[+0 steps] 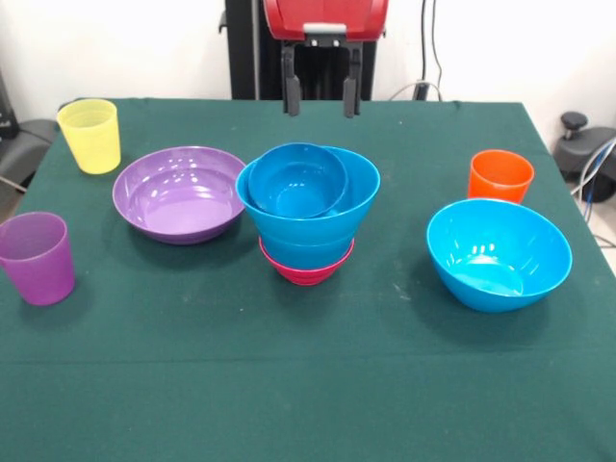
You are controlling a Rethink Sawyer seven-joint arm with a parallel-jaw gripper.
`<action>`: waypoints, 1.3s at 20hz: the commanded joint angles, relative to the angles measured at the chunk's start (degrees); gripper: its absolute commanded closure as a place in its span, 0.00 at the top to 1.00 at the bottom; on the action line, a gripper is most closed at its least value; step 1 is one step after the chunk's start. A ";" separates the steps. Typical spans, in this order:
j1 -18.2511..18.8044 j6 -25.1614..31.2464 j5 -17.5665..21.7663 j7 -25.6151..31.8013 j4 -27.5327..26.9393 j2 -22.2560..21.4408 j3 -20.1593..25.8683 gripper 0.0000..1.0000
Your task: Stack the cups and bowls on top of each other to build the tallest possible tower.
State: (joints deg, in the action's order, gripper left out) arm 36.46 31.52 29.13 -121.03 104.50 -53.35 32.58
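Nearest lie the purple cup and the loose blue bowl, then the tower, blue bowls nested on a magenta one, beside the purple bowl, the orange cup and yellow cup behind, while farthest the gripper hangs spread and empty, likely awaiting another piece.

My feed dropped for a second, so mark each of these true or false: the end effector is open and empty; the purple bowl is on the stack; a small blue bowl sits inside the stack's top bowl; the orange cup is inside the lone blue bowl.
1. The end effector is open and empty. True.
2. The purple bowl is on the stack. False: it rests on the table beside the stack.
3. A small blue bowl sits inside the stack's top bowl. True.
4. The orange cup is inside the lone blue bowl. False: it stands on the cloth behind that bowl.
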 commanded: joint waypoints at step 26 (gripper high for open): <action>13.26 -0.57 12.97 10.95 11.76 -0.87 4.16 1.00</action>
State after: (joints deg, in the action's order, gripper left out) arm 50.55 31.52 35.94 -121.02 113.96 -58.78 35.41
